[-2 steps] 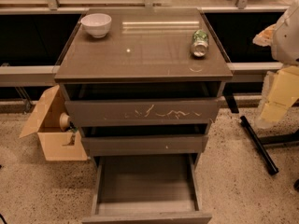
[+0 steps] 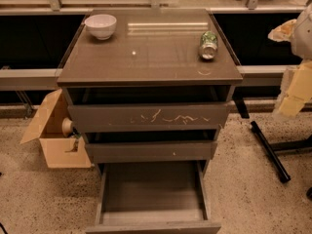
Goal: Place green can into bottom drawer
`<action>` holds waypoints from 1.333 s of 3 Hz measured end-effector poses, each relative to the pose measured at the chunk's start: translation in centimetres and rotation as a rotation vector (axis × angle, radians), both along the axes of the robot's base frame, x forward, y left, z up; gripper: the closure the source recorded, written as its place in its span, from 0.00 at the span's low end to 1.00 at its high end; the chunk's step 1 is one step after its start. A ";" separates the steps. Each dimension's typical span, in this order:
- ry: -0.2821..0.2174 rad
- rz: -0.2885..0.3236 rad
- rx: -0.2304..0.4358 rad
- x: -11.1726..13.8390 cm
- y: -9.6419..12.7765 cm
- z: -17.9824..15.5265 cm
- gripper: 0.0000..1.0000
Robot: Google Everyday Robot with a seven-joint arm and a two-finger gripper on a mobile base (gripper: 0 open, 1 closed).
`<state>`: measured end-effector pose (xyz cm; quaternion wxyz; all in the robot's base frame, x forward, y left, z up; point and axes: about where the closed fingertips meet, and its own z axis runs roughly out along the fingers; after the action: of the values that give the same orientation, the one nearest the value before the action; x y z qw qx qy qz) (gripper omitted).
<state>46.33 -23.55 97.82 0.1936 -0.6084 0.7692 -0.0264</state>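
Observation:
The green can (image 2: 208,45) lies on its side near the right edge of the cabinet top (image 2: 146,57), one silver end facing me. The bottom drawer (image 2: 152,194) is pulled out, and its grey inside shows nothing in it. My gripper (image 2: 295,92) shows as a pale yellowish shape at the right edge of the view. It hangs beside the cabinet, to the right of and below the can, apart from it. Nothing shows in it.
A white bowl (image 2: 101,26) stands at the top's back left. The scratched top drawer (image 2: 148,117) and the middle drawer (image 2: 151,150) stand slightly out. An open cardboard box (image 2: 53,140) sits on the floor to the left. A black stand leg (image 2: 269,150) lies to the right.
My arm at the right edge has shifted slightly to the right. The can, bowl and drawers have not moved.

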 end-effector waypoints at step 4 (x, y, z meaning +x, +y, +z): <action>-0.106 -0.438 0.317 16.2 -3.4 -3.2 0.00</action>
<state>62.52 -26.96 94.63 0.3161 -0.3872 0.8659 0.0215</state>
